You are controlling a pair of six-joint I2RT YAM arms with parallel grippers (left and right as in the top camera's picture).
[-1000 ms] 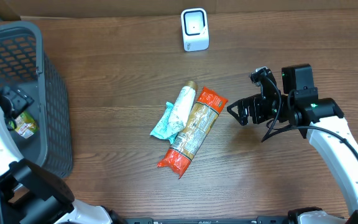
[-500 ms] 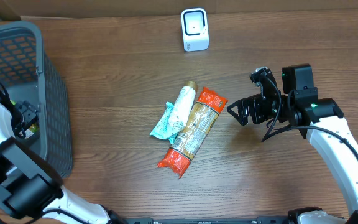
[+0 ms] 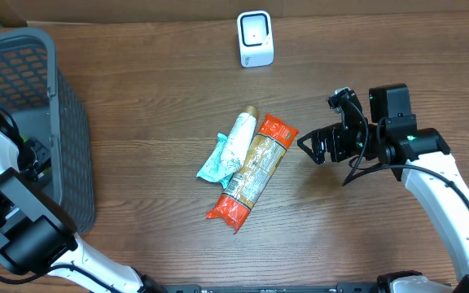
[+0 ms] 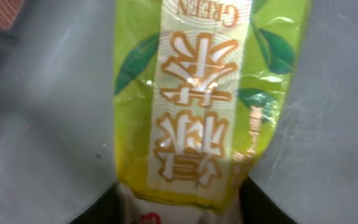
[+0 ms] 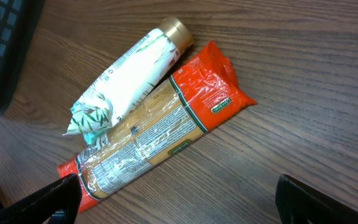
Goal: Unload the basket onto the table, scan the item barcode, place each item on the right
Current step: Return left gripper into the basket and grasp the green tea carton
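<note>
The crinkly yellow-green foil tea packet (image 4: pixel 197 106), centre frame, seems light, soft and slippery; take its flat lower end. The left pincer (image 4: pixel 179 202) straddles it; whether it pinches, I cannot tell.

The table (image 3: pixel 153 98) is dark brown wood with a clear grain. A grey mesh basket (image 3: pixel 73 155) stands at its left edge. A small white scanner (image 3: pixel 256 38) sits upright near the far edge, about mid-width. Near the middle lie a white and teal tube (image 3: pixel 233 146) with a gold cap and a long orange-ended packet (image 3: pixel 255 171), side by side and touching, both slanted the same way.
</note>
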